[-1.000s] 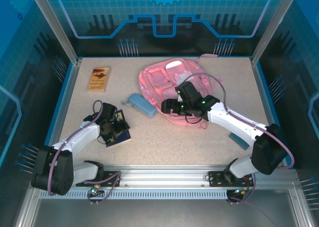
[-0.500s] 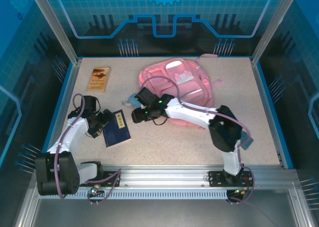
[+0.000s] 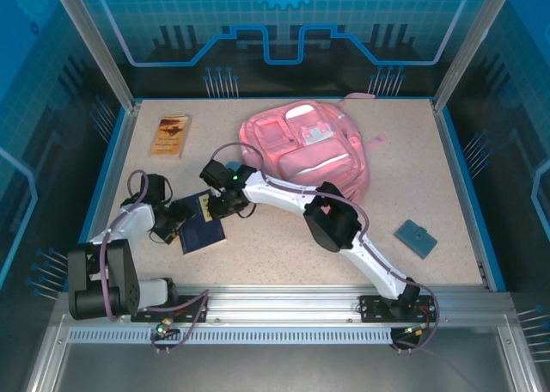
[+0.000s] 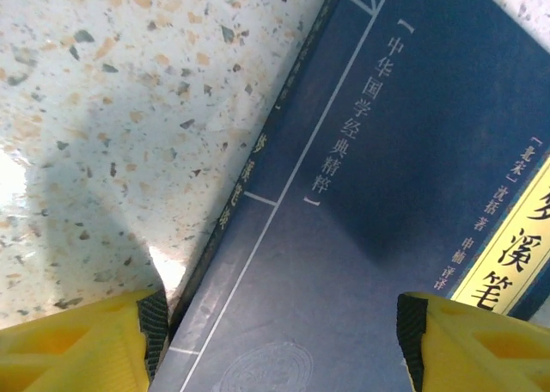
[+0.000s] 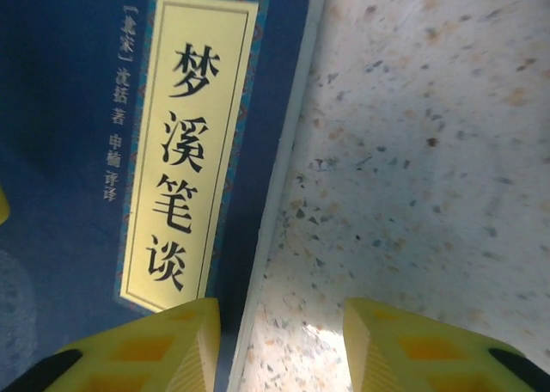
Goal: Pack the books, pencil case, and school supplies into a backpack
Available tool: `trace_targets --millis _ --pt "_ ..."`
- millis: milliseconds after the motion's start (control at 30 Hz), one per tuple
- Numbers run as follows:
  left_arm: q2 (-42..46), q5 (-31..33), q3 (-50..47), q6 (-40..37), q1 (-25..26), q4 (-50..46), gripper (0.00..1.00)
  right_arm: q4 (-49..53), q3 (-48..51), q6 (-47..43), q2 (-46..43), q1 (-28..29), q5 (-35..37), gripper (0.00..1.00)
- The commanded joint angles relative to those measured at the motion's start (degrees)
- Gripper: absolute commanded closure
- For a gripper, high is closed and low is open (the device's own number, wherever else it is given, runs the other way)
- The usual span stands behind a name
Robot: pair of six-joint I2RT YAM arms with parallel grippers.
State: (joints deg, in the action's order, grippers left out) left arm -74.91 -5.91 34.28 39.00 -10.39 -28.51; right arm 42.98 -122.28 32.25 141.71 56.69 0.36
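The dark blue book [image 3: 204, 229] is being hovered over at two edges, one between the wide fingers of the left gripper [image 4: 279, 323], one between the less wide fingers of the right gripper [image 5: 282, 327].

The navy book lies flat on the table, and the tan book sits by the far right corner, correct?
No, the tan book sits by the far left corner, as the top external view shows; the navy book does lie flat on the table.
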Motion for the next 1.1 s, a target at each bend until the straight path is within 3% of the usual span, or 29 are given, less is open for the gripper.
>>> trace_targets --millis 0,167,367,467,633,800,1067 --pt "-1.4 -2.3 -1.3 0.4 -0.5 1.8 0.30 4.6 -3.9 -1.3 2.8 0.8 -3.0 0.60" --pt "-2.1 -2.3 -2.1 -0.3 -0.5 2.0 0.31 6.1 -4.1 -1.2 3.8 0.8 -3.0 0.65" --pt "-2.7 -3.7 -2.2 -1.4 -0.5 2.2 0.24 7.4 -3.9 -1.0 4.8 0.5 -2.6 0.67" --pt "-2.9 -8.5 -1.9 -2.3 -0.5 3.2 0.24 7.1 -3.5 -0.8 4.9 0.1 -3.9 0.68" --pt "-0.8 -21.9 -2.6 0.2 -0.5 9.6 0.29 5.1 -0.9 0.0 3.7 -0.9 -9.3 0.71" --pt "2.9 -25.0 -2.4 0.9 -0.5 10.8 0.37 1.1 2.6 2.0 1.6 -2.4 -15.6 0.70" --pt "8.9 -30.4 -0.6 2.2 -0.5 9.0 0.40 0.2 4.0 2.6 0.5 -3.5 -16.7 0.62"
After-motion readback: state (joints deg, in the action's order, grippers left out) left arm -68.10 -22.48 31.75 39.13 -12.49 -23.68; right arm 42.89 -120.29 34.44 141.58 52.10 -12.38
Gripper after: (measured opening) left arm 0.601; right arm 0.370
